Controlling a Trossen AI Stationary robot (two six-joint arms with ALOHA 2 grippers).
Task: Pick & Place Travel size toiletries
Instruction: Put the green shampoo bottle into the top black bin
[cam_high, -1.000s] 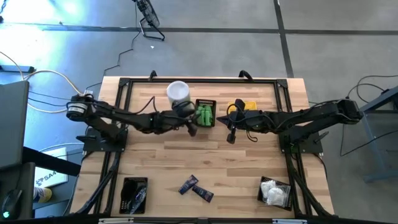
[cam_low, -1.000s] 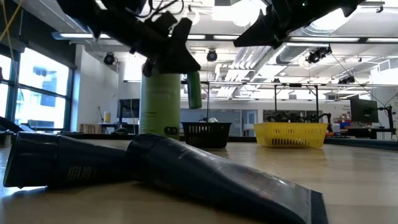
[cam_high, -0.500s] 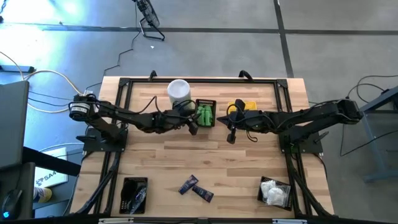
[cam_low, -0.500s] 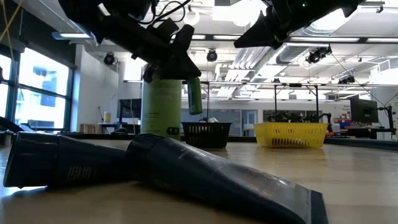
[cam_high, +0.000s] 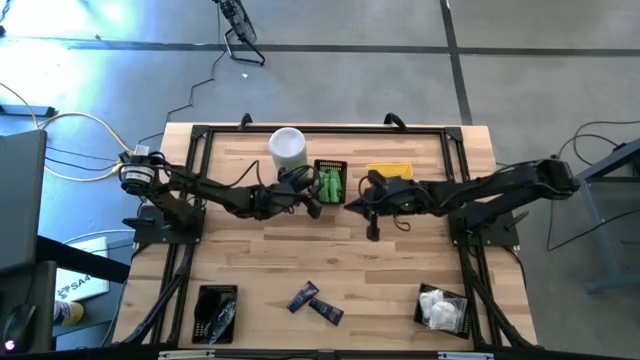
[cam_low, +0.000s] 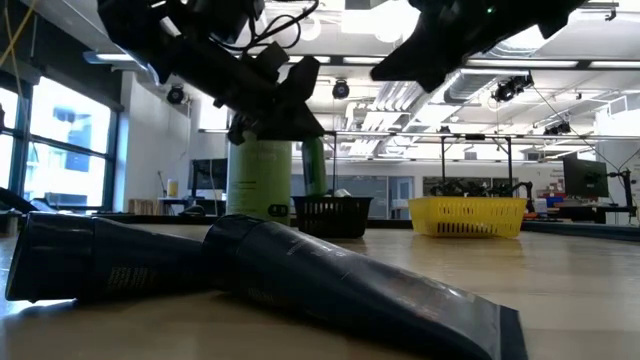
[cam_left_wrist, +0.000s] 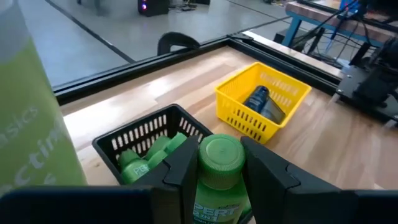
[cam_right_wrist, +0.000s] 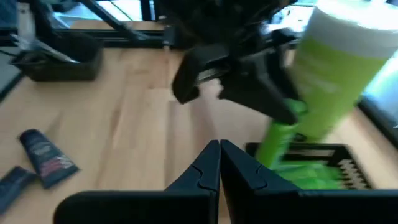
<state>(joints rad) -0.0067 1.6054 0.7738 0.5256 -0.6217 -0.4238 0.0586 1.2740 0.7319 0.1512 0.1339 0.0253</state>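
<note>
My left gripper (cam_high: 312, 206) is shut on a little green bottle (cam_left_wrist: 219, 186) at the near-left corner of the black mesh basket (cam_high: 331, 182), which holds more green bottles (cam_left_wrist: 146, 158). My right gripper (cam_high: 372, 230) is shut with nothing in it, near of the yellow basket (cam_high: 391, 171), where a navy tube (cam_left_wrist: 261, 103) lies. Two navy tubes (cam_high: 314, 302) lie flat near the table's near edge. White packets (cam_high: 440, 308) fill a basket at the near right, and dark pieces (cam_high: 217, 313) sit in a black basket at the near left. My left gripper pinches the green bottle just below its round cap (cam_left_wrist: 221, 154), one finger (cam_left_wrist: 185, 167) on each side. The fingers slant down from the table's left. The bottle (cam_low: 313, 166) hangs upright below them, lifted clear, its bottom about level with the black basket's rim (cam_low: 330, 200).
The tall white-and-green canister (cam_high: 287, 148) stands just far-left of the black basket, close to my left arm. The two grippers are about a basket's width apart. Bare wood (cam_high: 420, 255) stretches across the table's middle.
My left gripper has carried the green bottle slightly right toward the black basket and lowered it, still shut on it. My right gripper has drawn back from the yellow basket toward the near edge, staying shut.
</note>
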